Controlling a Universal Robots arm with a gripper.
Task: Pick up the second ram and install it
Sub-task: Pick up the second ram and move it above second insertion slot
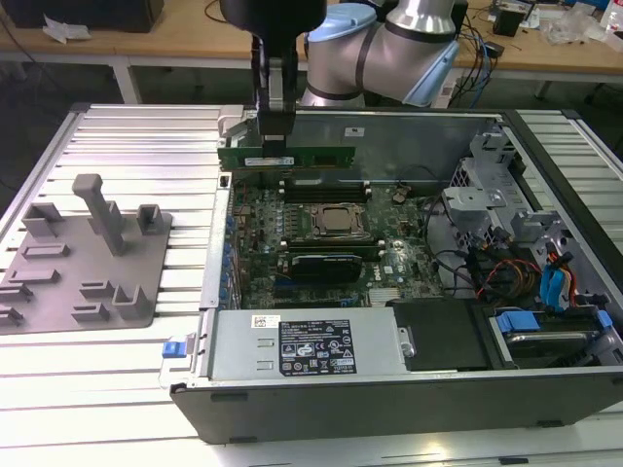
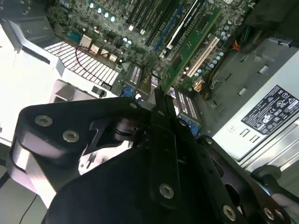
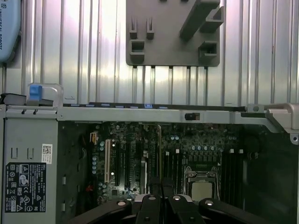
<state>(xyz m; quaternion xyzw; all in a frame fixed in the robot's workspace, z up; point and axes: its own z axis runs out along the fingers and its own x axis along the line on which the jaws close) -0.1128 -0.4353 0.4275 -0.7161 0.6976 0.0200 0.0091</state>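
The second ram (image 1: 311, 156) is a long green stick held level above the far edge of the motherboard (image 1: 321, 243), just over the black socket rails (image 1: 316, 188). My gripper (image 1: 276, 144) comes down from above and is shut on the stick, left of its middle in the exterior view. In the first wrist view the ram (image 3: 159, 149) shows edge-on as a thin line running out from my gripper (image 3: 161, 185), over the board beside the silver-topped processor (image 3: 202, 189). The black fingers (image 2: 164, 126) appear in the second wrist view above the board.
The open computer case (image 1: 209, 292) holds the processor (image 1: 338, 222), a power supply (image 1: 307, 345) at the near side and a drive cage with cables (image 1: 492, 219) on the exterior view's right. A grey fixture tray (image 1: 83, 258) lies on the ribbed table to the left.
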